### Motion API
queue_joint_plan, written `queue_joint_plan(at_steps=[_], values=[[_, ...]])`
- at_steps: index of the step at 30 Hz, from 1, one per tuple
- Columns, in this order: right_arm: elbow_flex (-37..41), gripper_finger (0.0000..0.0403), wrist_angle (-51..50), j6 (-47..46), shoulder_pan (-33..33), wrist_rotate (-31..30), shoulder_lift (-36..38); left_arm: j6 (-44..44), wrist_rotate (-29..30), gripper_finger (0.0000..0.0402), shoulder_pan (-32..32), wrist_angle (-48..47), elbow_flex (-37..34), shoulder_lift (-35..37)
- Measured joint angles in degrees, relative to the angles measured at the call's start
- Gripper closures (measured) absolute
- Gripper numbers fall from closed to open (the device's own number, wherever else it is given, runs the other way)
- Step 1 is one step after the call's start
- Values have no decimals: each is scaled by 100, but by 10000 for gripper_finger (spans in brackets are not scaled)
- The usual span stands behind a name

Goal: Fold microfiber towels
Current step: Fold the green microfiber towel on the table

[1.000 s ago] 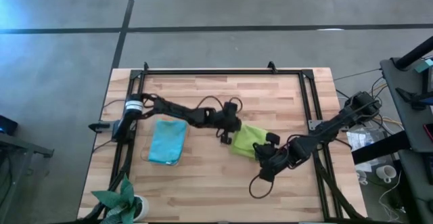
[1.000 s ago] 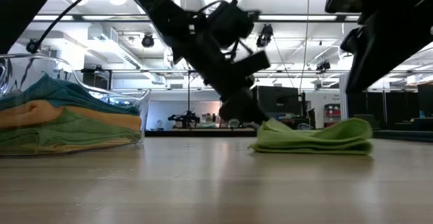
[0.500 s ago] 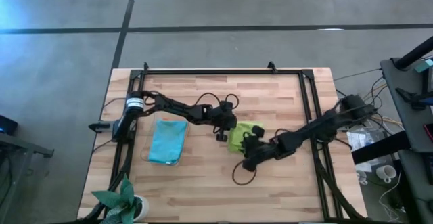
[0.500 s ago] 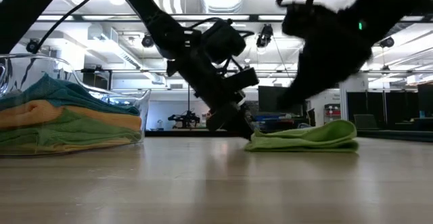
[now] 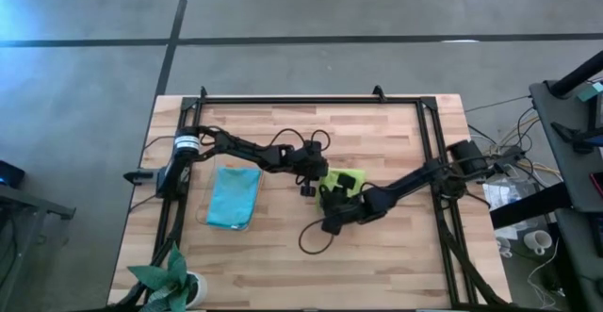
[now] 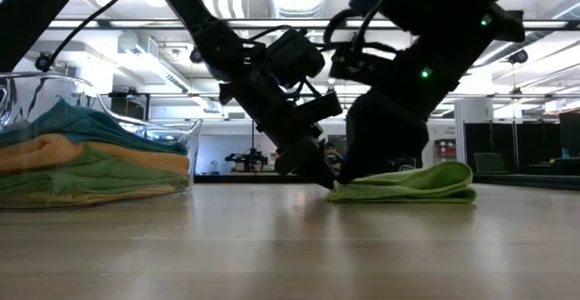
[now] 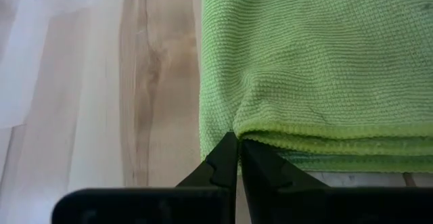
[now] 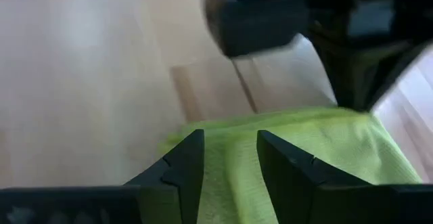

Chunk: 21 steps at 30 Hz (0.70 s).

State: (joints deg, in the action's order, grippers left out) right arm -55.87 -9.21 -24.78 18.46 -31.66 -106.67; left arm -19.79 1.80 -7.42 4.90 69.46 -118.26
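Note:
A lime green microfiber towel (image 5: pixel 337 176) (image 6: pixel 408 184) lies folded in layers on the wooden table's middle. My left gripper (image 5: pixel 318 182) (image 7: pixel 238 143) (image 6: pixel 324 178) is shut, and its tips rest at the towel's left edge. My right gripper (image 5: pixel 332 206) (image 8: pixel 230 158) (image 6: pixel 376 164) stands open over the towel's near left corner (image 8: pixel 177 143), slanting down. Whether its fingers touch the cloth, I cannot tell. My left gripper meets the towel's folded left edge (image 7: pixel 238 130) with its shut fingertips, slanting down from the table's left. The cloth puckers slightly just above the tips. Whether any layer sits between the fingers cannot be seen. The towel lies flat on the table.
A clear bin (image 6: pixel 186 141) at the left holds a stack of folded towels (image 6: pixel 86 159), a light blue one (image 5: pixel 234 197) on top. A potted plant (image 5: pixel 170 279) stands at the near left corner. A black frame (image 5: pixel 311 100) borders the table.
My right gripper has swung from the towel's near right side toward the table's left and sunk onto the towel's near left part, staying open. My left gripper has dropped a little to the towel's left edge, still shut. The towel has stayed on the table.

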Motion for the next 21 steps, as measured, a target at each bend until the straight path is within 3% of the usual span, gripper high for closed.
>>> queue_joint_plan(at_steps=[7,14,21], values=[[41,305,-125,-179,-212,177,0,4,-4,402,0,214,-136,2],[13,386,-120,-69,-226,322,2,15,-7,401,0,264,-159,2],[2,394,-148,16,-109,977,150,13,-83,401,-39,331,-163,0]])
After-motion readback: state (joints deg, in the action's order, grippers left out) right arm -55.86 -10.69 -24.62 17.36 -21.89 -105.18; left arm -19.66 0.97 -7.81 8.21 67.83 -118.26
